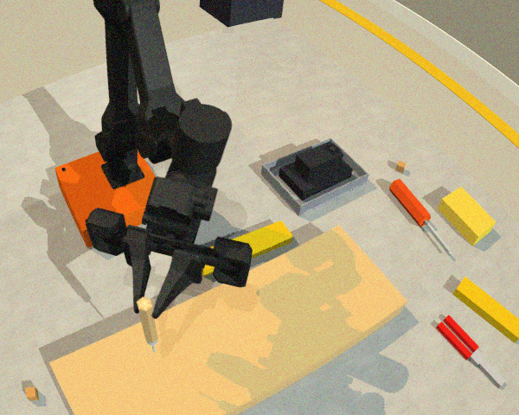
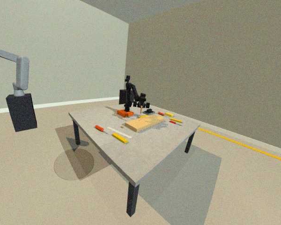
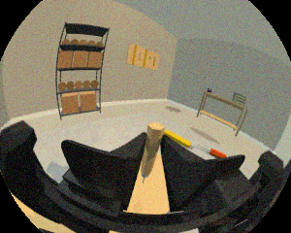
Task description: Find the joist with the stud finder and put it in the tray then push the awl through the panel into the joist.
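Awl point(image 1: 148, 322) point(image 2: 141, 109) point(image 3: 151, 150), wooden-handled: we are seeing it below left of centre in the top view, point downward, ready for piercing. Gripper point(image 1: 146, 313) point(image 2: 141, 106) point(image 3: 153, 138), one: its fingers are clasping the handle, leaving the tip free. Panel point(image 1: 233, 322) point(image 2: 145, 122) point(image 3: 149, 196), pale: lying beneath, awaiting, we are judging, one hole. Stud finder point(image 1: 316, 171) point(image 2: 149, 110), black: resting in the tray point(image 1: 301, 208) point(image 2: 148, 113), upper right of centre, parked out of the way.
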Robot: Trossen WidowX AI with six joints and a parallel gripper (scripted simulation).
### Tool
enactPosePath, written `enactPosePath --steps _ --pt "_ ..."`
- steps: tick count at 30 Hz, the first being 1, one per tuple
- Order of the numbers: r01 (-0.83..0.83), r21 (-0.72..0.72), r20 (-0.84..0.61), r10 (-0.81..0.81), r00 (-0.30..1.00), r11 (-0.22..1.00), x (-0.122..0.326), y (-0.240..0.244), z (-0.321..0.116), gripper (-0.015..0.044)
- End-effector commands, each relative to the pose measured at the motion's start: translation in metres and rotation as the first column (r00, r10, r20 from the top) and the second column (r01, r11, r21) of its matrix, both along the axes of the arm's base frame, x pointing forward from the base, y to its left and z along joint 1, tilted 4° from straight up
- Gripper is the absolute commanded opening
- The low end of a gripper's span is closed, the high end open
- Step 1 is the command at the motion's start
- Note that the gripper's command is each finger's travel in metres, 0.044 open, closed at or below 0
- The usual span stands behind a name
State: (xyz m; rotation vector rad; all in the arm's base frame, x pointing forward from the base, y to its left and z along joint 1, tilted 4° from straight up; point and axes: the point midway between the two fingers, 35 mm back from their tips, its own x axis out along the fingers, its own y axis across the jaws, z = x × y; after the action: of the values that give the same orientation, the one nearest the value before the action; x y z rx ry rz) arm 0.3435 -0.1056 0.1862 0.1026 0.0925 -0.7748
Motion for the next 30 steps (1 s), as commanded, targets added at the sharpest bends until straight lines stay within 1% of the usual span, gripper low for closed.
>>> enactPosePath --steps 1,30 --pt "0.004 0.004 0.027 -0.004 1.0 1.0 0.001 0.015 -0.003 0.0" --pt "0.005 0.004 0.028 -0.005 1.0 1.0 0.003 0.016 -0.017 0.0"
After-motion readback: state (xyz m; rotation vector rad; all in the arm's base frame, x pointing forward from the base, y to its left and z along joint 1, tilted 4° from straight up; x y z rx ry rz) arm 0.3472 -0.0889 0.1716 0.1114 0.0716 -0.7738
